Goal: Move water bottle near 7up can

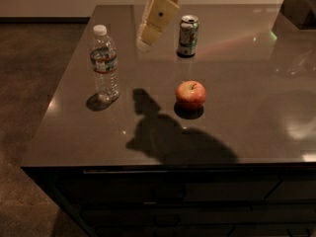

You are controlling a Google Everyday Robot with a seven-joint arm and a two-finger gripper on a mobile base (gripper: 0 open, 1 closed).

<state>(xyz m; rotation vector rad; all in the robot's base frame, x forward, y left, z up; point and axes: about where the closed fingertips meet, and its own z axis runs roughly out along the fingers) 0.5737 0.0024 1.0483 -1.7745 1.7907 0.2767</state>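
Note:
The water bottle (104, 63) stands upright at the left of the dark table top (237, 127); it is clear plastic with a white cap and a red, white and green label band. The 7up can (188, 35) stands upright further back, near the middle. My gripper (146, 37) hangs in the air between them, above the table, to the right of the bottle and to the left of the can. It touches neither and holds nothing.
A red apple (191, 95) sits in front of the can, right of the bottle. A dark box-like object (297, 9) stands at the back right corner. The table's left edge runs close to the bottle, with floor beyond.

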